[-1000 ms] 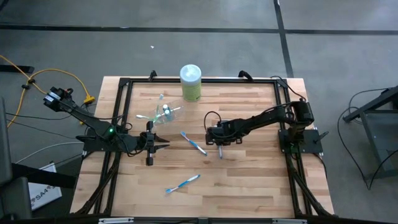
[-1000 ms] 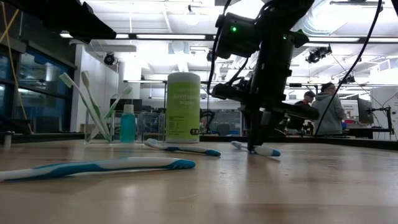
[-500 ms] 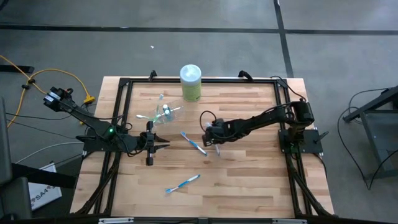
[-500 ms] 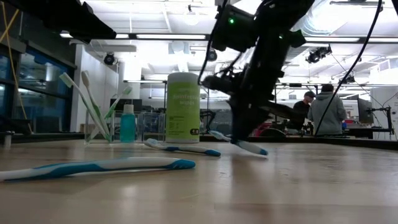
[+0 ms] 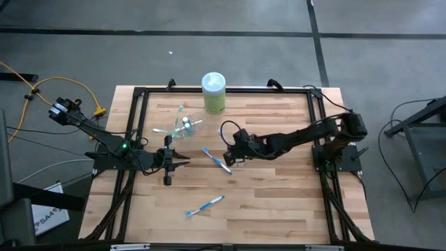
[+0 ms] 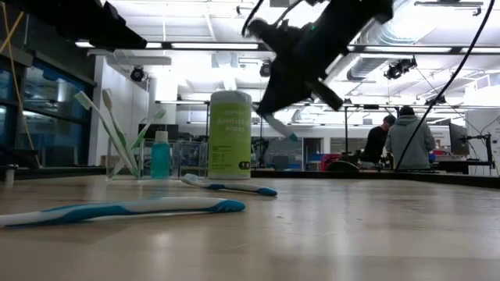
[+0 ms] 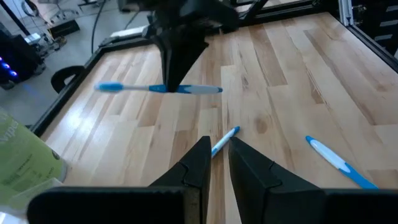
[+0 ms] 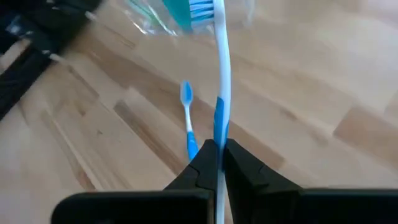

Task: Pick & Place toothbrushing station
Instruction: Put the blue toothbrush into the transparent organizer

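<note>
Blue-and-white toothbrushes are spread over the butcher-block table [image 5: 279, 202], and the count gives the progress. The clear cup [image 5: 187, 125] stands far-left of centre, near the green wipes canister [image 5: 214, 92] at the far edge. It already holds several brushes: the low view shows three or so green-handled toothbrushes [image 6: 117, 133] leaning out of it, with a small blue bottle [image 6: 160, 154] just beside. The exact number in the cup cannot be read.

Right gripper [image 5: 230, 157] sits near the table's centre, raised off the wood. Its fingers are pinched fully together on the handle of a held toothbrush [image 8: 221, 74]. The right wrist view shows the brush running straight out from between the fingers, bristle head forward, toward the clear cup. In the low view the same brush hangs in the air below the arm, tilted, touching nothing else.

Left gripper [image 5: 169, 162] waits at the left side of the table, near the cup. Fingers are close together with a narrow gap between them and nothing in them, per the left wrist view.

Still loose on the wood:
- centre toothbrush [image 5: 214, 159], lying just beside the right gripper;
- near toothbrush [image 5: 204, 205], well apart toward the near edge.

Judgement: task is partway. Some brushes are stowed and one is lifted but not yet at the cup. Left to do: carry it over, drop it in, then collect the two loose ones.
</note>
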